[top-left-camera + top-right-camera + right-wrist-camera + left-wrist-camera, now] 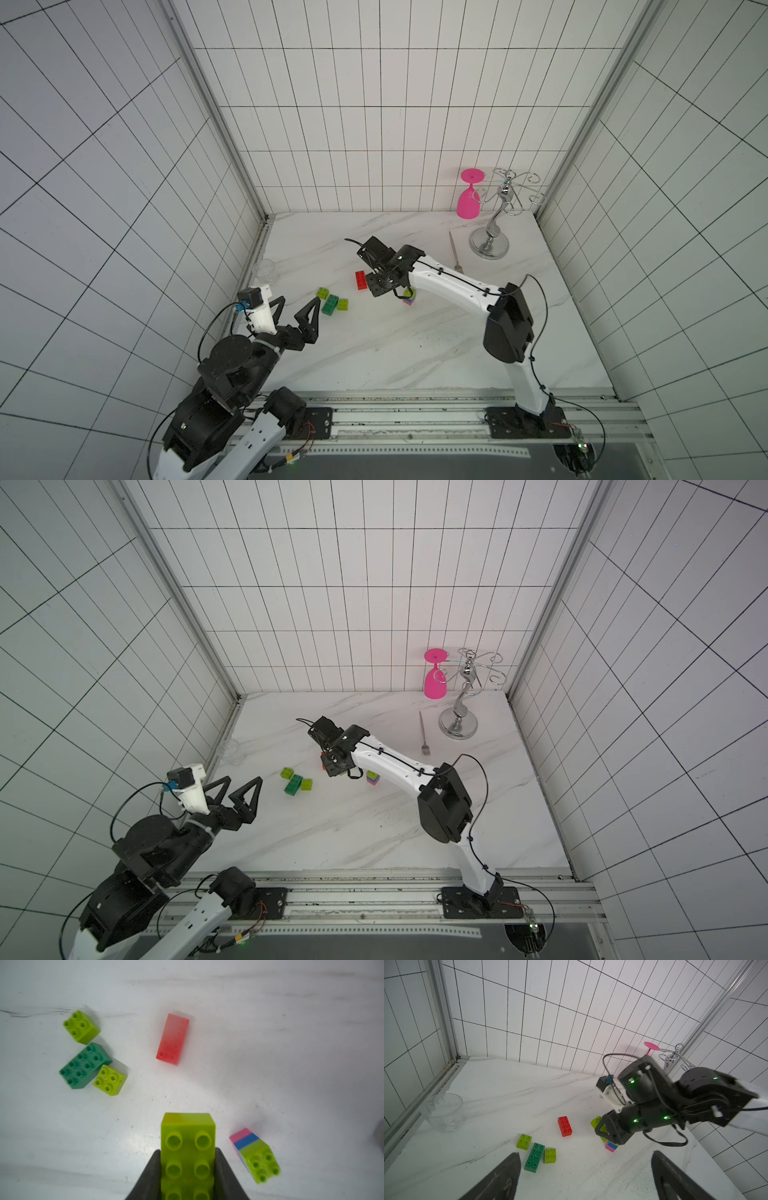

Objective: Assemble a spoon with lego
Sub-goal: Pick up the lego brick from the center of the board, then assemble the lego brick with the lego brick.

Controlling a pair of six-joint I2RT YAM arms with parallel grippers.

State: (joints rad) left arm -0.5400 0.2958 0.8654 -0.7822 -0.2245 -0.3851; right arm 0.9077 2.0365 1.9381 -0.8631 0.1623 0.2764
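the right gripper (188,1159) pinches a long lime-green brick (188,1126) by its smooth side walls, studs facing the wrist camera, probably so it can be pressed onto another piece; the left gripper (296,309) hangs spread and empty near the green cluster. the rest of the lego lies loose on the white marbled desk (291,1043): a glossy red brick (173,1039), a dark-green brick (84,1065) touching a small lime brick (110,1079), and an upright pink, blue and lime stack (252,1151) just beside the held piece, so the spoon is not yet formed
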